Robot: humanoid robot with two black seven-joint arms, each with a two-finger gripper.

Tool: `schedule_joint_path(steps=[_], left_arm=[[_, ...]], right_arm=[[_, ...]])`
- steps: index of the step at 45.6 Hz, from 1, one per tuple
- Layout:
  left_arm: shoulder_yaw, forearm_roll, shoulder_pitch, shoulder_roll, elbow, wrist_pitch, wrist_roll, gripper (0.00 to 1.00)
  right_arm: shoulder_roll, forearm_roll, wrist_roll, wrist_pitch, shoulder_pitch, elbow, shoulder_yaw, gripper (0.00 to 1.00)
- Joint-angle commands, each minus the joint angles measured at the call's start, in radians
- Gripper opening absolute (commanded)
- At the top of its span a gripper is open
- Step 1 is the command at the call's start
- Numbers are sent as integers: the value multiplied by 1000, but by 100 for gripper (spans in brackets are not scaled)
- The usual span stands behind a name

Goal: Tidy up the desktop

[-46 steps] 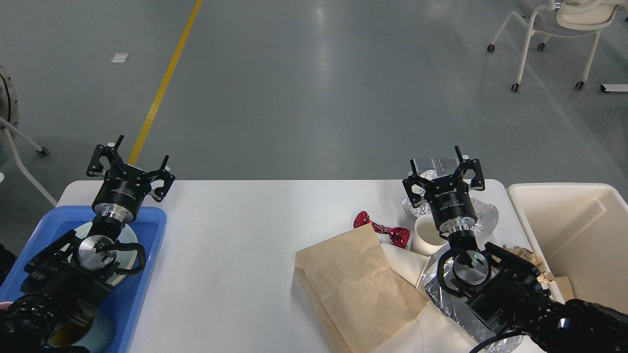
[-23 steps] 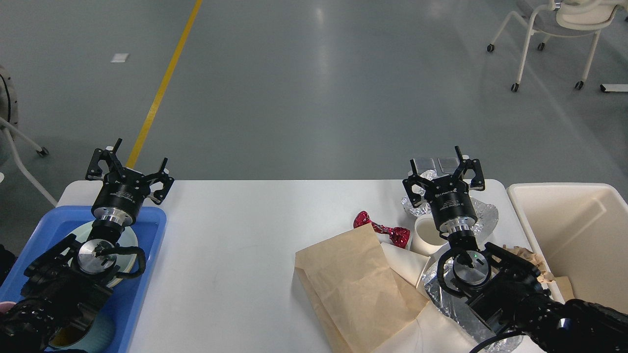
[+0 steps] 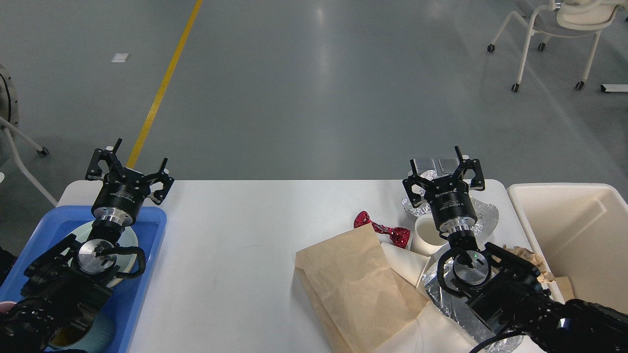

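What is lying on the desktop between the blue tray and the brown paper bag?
Nothing: in the head view the desktop is bare between the blue tray and the brown paper bag.

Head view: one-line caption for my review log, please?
Both pincers, left and right, open and empty above the desktop, paper bag and red wrapper uncollected.

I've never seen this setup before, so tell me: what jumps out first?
The pile of litter on the right of the desktop: a brown paper bag, a shiny red wrapper, a paper cup and crumpled foil. Two open black grippers hang above it, left over a blue tray, right beside a cream bin.
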Motion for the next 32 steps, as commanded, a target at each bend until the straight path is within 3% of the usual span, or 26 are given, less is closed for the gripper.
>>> schedule_joint_path(steps=[1, 8, 17, 24, 32], left_arm=[[0, 0, 0, 0, 0, 0, -1, 99], [0, 0, 0, 0, 0, 0, -1, 99], [0, 0, 0, 0, 0, 0, -1, 99], [0, 0, 0, 0, 0, 0, -1, 99], [0, 0, 0, 0, 0, 0, -1, 99]], right_arm=[[11, 6, 4, 3, -5, 6, 18, 100], [-11, 8, 4, 64, 11, 112, 83, 100], [-179, 5, -2, 236, 110, 278, 264, 100], [-143, 25, 0, 184, 107, 336, 408, 100], [-170, -9, 0, 186, 83, 405, 408, 100]])
